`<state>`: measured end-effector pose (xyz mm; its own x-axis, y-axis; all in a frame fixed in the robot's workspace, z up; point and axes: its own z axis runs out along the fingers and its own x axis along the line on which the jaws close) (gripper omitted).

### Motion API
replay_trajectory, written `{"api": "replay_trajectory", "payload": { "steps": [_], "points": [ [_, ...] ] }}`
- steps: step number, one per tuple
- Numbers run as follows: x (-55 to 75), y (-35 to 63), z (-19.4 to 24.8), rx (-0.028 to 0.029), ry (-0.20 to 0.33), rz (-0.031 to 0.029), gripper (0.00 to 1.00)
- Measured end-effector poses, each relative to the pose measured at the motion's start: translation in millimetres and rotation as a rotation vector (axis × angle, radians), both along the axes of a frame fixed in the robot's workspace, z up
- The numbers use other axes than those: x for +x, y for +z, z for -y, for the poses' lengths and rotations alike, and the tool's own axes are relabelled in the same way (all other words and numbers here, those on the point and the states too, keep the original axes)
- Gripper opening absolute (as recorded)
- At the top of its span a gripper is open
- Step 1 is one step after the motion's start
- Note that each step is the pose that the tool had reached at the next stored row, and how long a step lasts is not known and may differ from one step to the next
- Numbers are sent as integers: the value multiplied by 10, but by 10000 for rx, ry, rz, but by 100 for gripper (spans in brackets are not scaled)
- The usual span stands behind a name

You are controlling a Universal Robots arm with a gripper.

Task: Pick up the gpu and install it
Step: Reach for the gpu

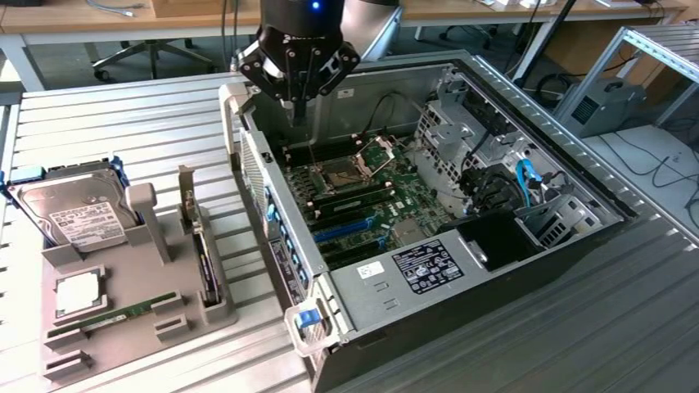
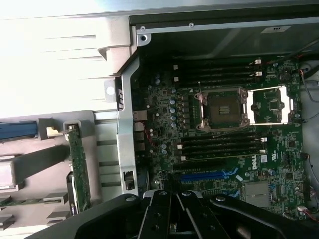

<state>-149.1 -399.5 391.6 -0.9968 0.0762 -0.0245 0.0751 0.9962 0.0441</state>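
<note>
The gpu [image 1: 203,246] stands on edge in a slot of the grey holder [image 1: 137,282] at the exterior view's left, black face and metal bracket showing. In the wrist view the gpu [image 2: 79,169] shows its green board side. My gripper [image 1: 297,115] hangs above the back corner of the open computer case [image 1: 361,282], over the case's edge and apart from the card. Its fingers are shut with nothing between them. The gripper [image 2: 172,199] looks down on the motherboard [image 2: 164,104].
The holder also carries a silver hard drive [image 1: 74,211], a square chip [image 1: 78,293] and a slim green RAM stick [image 1: 104,318]. Inside the case lie the open CPU socket [image 1: 347,173], blue expansion slots [image 1: 347,229] and drive cages with blue cables [image 1: 525,184]. Slatted metal table all round.
</note>
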Motion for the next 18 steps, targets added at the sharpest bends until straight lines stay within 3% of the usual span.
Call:
{"api": "replay_trajectory", "payload": {
  "steps": [18],
  "points": [
    [-53,-3,0,0,-1,0,11]
  ]
}}
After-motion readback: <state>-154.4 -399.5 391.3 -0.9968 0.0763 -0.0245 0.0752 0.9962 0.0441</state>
